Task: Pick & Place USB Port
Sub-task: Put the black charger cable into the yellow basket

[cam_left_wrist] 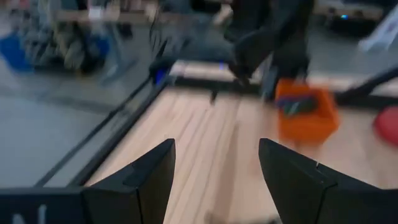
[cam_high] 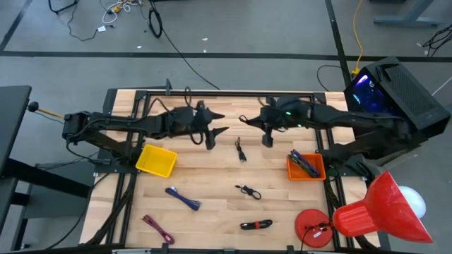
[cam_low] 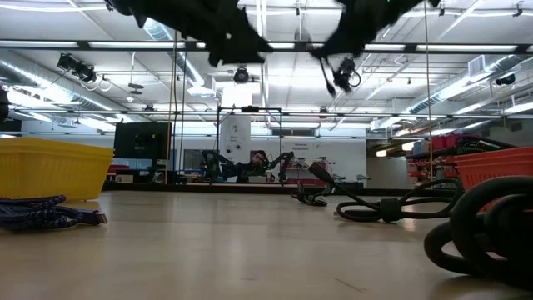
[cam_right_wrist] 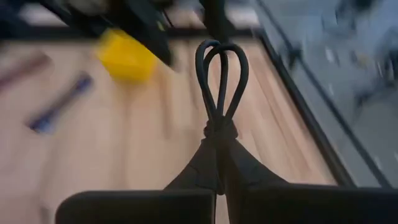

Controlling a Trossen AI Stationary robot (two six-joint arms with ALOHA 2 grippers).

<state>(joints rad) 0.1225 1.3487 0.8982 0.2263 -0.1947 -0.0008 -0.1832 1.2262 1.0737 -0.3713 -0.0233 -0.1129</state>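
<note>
Table (cam_high: pixel 212 176): R pincer (cam_right_wrist: pixel 219 163) raised, pinching black cable (cam_right_wrist: pixel 221 81).

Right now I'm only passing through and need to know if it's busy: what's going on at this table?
The right gripper is shut on a bundled black cable, held up off the table near its back middle. The left gripper hangs open and empty beside it. An orange bin already holds cables; the yellow bin looks empty. Several more bundled cables lie loose on the wooden table.
</note>
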